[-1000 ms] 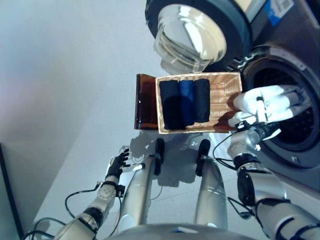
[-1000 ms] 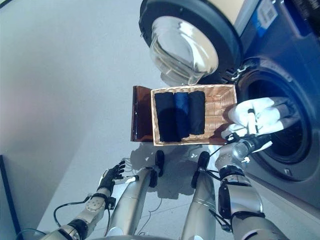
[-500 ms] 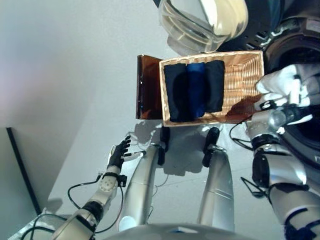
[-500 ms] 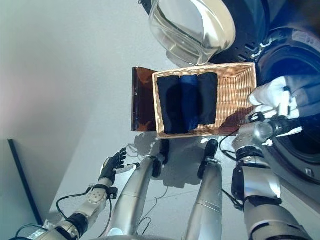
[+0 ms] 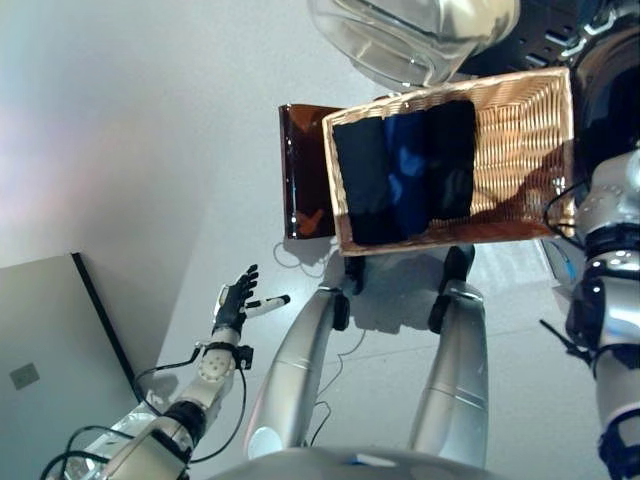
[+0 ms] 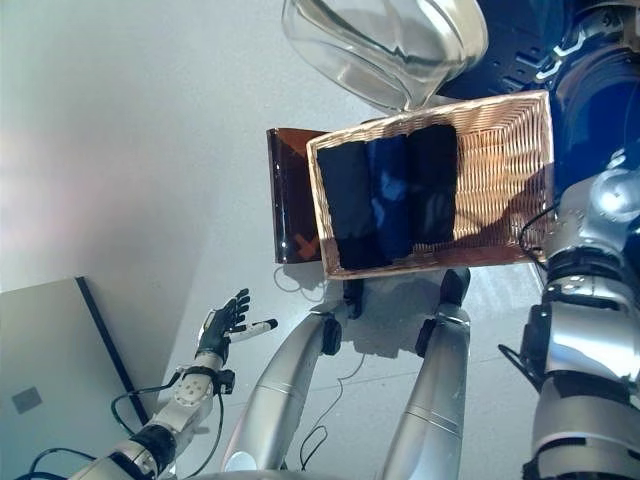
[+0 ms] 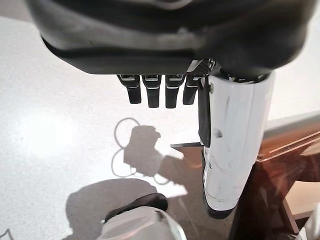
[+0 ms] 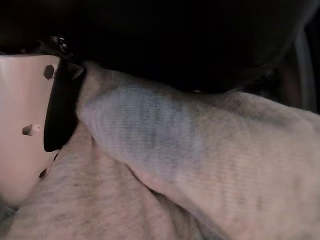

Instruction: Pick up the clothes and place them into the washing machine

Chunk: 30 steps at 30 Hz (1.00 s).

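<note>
Right wrist view: hand [image 8: 30,125] against pale cloth [image 8: 190,165]

You will find no text, label, number or sign that can be read here, not on the wicker basket [image 5: 520,130] and not on the washing machine door [image 5: 420,35].

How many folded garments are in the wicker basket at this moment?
3, side by side at the left end of the wicker basket: a dark garment, a blue garment, another dark garment. More could lie beneath them.
</note>
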Tool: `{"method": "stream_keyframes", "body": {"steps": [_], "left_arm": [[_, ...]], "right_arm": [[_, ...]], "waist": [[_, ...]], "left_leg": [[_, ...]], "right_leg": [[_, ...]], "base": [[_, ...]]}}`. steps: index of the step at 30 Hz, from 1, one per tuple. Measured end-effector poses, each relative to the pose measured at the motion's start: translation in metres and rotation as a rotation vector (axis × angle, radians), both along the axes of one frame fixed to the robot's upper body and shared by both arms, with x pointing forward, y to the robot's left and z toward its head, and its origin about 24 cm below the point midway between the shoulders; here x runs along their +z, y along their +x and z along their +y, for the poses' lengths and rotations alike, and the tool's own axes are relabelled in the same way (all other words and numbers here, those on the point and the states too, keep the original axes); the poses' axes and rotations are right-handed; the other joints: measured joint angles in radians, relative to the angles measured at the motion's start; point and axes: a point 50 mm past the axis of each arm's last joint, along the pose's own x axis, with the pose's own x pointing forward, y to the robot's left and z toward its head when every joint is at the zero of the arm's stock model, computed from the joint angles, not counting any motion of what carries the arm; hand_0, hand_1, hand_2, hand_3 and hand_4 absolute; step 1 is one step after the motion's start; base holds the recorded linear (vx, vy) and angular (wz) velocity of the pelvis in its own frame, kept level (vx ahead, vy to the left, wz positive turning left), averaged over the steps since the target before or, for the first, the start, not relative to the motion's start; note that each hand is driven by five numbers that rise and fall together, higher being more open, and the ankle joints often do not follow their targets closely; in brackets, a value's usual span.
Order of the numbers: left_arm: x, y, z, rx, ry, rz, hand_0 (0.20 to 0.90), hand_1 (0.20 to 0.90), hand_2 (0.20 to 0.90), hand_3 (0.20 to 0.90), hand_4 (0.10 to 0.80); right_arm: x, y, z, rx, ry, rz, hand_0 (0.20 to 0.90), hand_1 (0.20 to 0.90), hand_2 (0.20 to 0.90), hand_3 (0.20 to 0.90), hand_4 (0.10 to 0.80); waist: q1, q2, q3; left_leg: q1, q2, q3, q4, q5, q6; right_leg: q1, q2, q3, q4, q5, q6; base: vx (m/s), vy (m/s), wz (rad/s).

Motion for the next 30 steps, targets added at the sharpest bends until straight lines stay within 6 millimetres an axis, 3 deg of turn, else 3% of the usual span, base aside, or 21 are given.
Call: {"method": "stream_keyframes", "body": {"steps": [7,13,14,15,30], "left_arm": [[0.007,0.006,-0.003,-0.017,-0.008,-0.036,0.900,0.900,0.900,0.900,0.800],[0.007,0.006,-0.004,-0.027,-0.003,-0.037,0.900,0.900,0.900,0.900,0.800],[0.007,0.006,-0.004,-0.028,-0.002,-0.037,0.900,0.900,0.900,0.900,0.800],[0.007,0.006,-0.004,-0.029,-0.001,-0.037,0.900,0.900,0.900,0.900,0.800],[0.006,0.005,0.000,-0.027,0.009,-0.029,0.900,0.900,0.900,0.900,0.800]], "right_arm": [[0.049,-0.013,-0.013,-0.060,-0.142,0.036,0.200,0.200,0.200,0.200,0.300],[0.057,-0.012,-0.017,-0.026,-0.199,0.112,0.200,0.200,0.200,0.200,0.300],[0.055,-0.012,-0.018,-0.026,-0.191,0.116,0.431,0.431,0.431,0.431,0.465],[0.053,-0.012,-0.019,-0.023,-0.182,0.124,0.900,0.900,0.900,0.900,0.800],[0.043,-0.015,-0.030,0.033,-0.068,0.076,0.900,0.900,0.900,0.900,0.800]], "waist": [[-0.002,0.000,0.000],[-0.009,0.000,0.000],[-0.011,0.000,0.000],[-0.012,0.000,0.000],[-0.024,0.001,-0.002]], "left_leg": [[0.025,-0.006,0.004,-0.042,0.017,0.000],[0.039,-0.008,-0.002,-0.072,0.038,-0.009],[0.039,-0.008,-0.002,-0.072,0.039,-0.009],[0.039,-0.008,-0.002,-0.071,0.039,-0.009],[0.082,-0.012,0.008,-0.128,0.074,0.001]], "right_leg": [[0.009,-0.002,0.009,-0.015,0.003,0.004],[0.012,0.000,0.013,-0.017,0.005,0.001],[0.012,0.000,0.013,-0.017,0.005,0.000],[0.013,0.000,0.013,-0.017,0.006,0.000],[0.057,0.010,0.024,-0.087,0.053,0.010]], "base": [[0.001,0.001,0.01],[-0.004,-0.005,0.03],[0.000,0.000,0.00],[0.000,0.000,0.00],[-0.003,0.010,-0.04]]}}
